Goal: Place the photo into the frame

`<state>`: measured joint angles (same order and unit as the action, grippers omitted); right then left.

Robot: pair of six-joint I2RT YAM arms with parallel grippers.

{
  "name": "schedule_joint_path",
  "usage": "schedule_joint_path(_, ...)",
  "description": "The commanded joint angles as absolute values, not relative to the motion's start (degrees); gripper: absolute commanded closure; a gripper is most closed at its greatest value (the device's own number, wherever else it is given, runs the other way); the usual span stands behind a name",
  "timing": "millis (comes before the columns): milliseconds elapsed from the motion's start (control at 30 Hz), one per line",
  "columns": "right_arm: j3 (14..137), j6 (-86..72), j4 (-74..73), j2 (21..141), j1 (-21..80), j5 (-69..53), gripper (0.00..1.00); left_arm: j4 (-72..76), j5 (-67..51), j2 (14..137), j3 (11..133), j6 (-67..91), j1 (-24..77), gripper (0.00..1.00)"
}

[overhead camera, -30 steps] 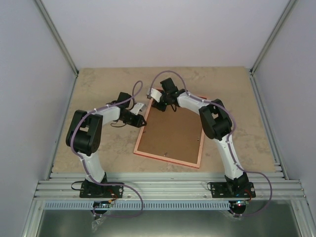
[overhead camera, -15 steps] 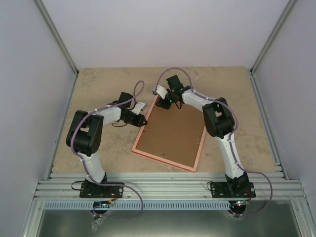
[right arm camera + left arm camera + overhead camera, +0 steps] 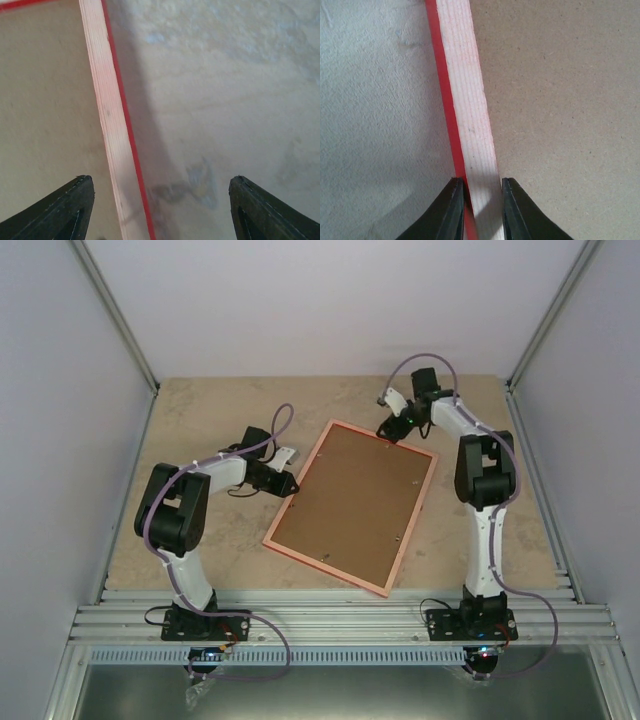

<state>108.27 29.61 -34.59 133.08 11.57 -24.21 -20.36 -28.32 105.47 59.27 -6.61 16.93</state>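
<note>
Frame (image 3: 470,110) lies back-up, long axis slanting away rightward. I find left gripper (image 3: 480,186) clamped on its left long rail, right gripper (image 3: 161,182) spread wide above the far short rail.

Beige table (image 3: 200,405); frame (image 3: 326,565) face-down

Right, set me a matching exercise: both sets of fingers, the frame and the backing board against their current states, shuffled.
1. left fingers
2. right fingers
3. frame
4. backing board

A. spread wide, holding nothing
B. brown, set inside the frame
C. closed on the frame's rail
D. lying pale side up on the table

Pairs: 1-C, 2-A, 3-D, 4-B
</note>
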Motion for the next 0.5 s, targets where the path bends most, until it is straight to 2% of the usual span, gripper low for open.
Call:
schedule_joint_path(0, 110.11, 40.33, -43.88, 132.77, 10.43, -25.1, 0.25, -26.06, -25.48, 109.14, 57.5, -7.59, 18.19, 0.88)
schedule_joint_path(300, 112.65, 47.52, -51.3, 137.64, 8.26, -24.38, 0.26, -26.01, -25.37, 109.34, 57.89, -7.4, 18.19, 0.86)
schedule_joint_path(467, 112.37, 48.35, -52.12, 139.28, 7.94, -24.1, 0.36, -25.93, -25.27, 109.44, 57.96, -7.3, 18.19, 0.86)
